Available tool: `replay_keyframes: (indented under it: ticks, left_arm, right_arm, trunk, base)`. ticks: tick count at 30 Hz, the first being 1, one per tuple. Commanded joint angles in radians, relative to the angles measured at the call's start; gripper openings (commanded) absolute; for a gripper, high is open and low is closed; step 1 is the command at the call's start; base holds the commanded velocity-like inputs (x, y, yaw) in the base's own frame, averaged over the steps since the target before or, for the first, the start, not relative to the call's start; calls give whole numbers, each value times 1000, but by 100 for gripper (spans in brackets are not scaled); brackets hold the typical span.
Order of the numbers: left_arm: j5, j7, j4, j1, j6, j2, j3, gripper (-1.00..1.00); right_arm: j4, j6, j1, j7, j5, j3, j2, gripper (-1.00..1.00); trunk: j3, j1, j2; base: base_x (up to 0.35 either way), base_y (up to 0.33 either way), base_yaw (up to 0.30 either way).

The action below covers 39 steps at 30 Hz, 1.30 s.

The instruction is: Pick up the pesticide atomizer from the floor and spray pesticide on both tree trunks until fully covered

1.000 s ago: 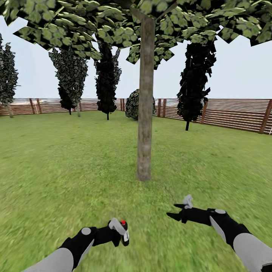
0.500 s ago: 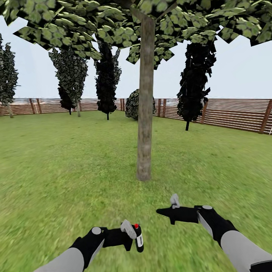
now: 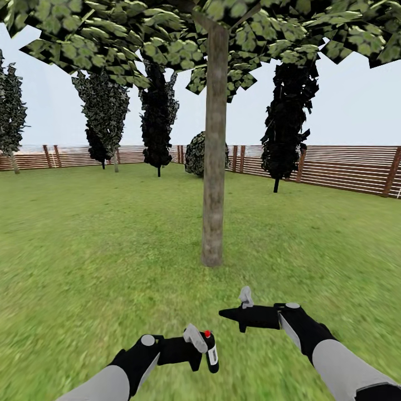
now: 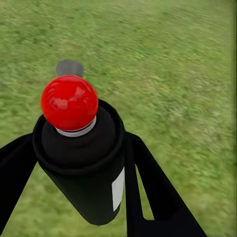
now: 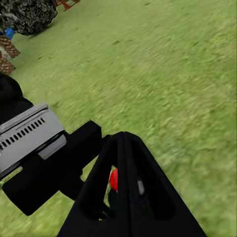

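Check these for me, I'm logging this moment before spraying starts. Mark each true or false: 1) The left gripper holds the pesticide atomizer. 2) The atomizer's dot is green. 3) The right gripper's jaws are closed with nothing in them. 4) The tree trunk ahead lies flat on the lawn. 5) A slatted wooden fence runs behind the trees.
1) True: the left gripper is shut on the pesticide atomizer, its dark body sitting between the jaws in the left wrist view.
2) False: the dot on its top is red.
3) True: the right gripper has its jaws together and empty.
4) False: the tree trunk stands upright on the lawn.
5) True: the wooden fence runs along the lawn's far edge.
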<state>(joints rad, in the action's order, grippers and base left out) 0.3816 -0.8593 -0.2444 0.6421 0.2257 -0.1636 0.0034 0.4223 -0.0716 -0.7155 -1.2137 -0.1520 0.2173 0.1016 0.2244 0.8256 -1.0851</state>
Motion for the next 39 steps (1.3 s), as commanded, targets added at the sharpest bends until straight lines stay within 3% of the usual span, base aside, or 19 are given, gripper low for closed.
replay_keyframes:
  ticks: [1, 14, 39]
  left_arm:
    - [5, -1, -1, 1, 4, -4, 1, -100]
    - [6, 0, -1, 1, 4, -11, 1, -100]
    - [5, 2, -1, 1, 3, -11, 1, -100]
  right_arm:
    - [1, -24, -1, -1, -10, 7, -5, -100]
    - [-4, -60, -1, 5, -7, 8, -39, -100]
    - [-68, -60, 2, 61, -6, 8, -63, -100]
  trunk:
    - [1, 0, -1]
    - [1, 0, -1]
    - [1, 0, -1]
  base:
    - [0, 0, 0]
    - [0, 0, 0]
    - [0, 0, 0]
